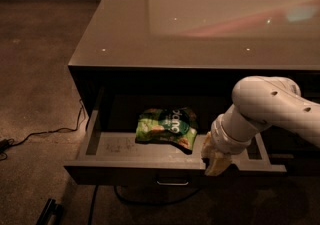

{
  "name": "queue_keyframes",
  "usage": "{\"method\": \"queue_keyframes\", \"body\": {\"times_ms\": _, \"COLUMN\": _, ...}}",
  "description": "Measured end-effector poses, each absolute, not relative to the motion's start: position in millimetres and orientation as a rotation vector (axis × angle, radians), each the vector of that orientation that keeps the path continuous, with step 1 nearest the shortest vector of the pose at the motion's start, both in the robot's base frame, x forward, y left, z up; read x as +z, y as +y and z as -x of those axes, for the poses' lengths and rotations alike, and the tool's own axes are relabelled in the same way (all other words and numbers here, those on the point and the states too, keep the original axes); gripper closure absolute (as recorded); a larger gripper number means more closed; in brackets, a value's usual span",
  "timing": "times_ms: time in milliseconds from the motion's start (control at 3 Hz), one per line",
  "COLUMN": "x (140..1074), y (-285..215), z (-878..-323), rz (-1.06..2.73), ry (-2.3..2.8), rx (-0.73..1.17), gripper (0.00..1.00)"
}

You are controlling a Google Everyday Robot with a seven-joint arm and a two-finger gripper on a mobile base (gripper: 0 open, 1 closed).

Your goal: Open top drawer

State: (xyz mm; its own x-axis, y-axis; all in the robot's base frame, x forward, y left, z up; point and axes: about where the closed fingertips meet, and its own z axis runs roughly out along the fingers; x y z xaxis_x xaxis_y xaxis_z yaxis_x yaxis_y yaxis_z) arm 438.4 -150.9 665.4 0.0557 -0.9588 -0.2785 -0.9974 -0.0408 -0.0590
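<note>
Open top drawer (pixel 120 174), green snack bag (pixel 167 128) inside; gripper (pixel 216 163) at drawer's front rim, hold unclear

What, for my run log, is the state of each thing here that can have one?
top drawer: open, with its grey tray exposed.
snack bag: lying flat inside the top drawer, towards the middle.
gripper: down at the drawer front's top edge, right of the handle.
handle: free, nothing on it.
cable: lying loose on the floor, left of the cabinet.
</note>
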Motion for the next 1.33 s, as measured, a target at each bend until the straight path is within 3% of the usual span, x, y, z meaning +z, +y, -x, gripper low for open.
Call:
{"method": "queue_keyframes", "body": {"times_ms": 333, "x": 672, "y": -157, "z": -426, "rz": 2.13, "ry": 1.977, "rx": 0.198, "gripper": 0.81}}
{"method": "queue_keyframes", "body": {"times_ms": 1000, "x": 711, "y": -158, "z": -359, "rz": 2.484, "ry": 1.654, "rx": 0.047, "gripper": 0.35}}
{"method": "queue_keyframes", "body": {"times_ms": 1333, "x": 714, "y": -158, "z": -359, "rz": 2.55, "ry": 1.551, "rx": 0.026, "gripper": 0.12}}
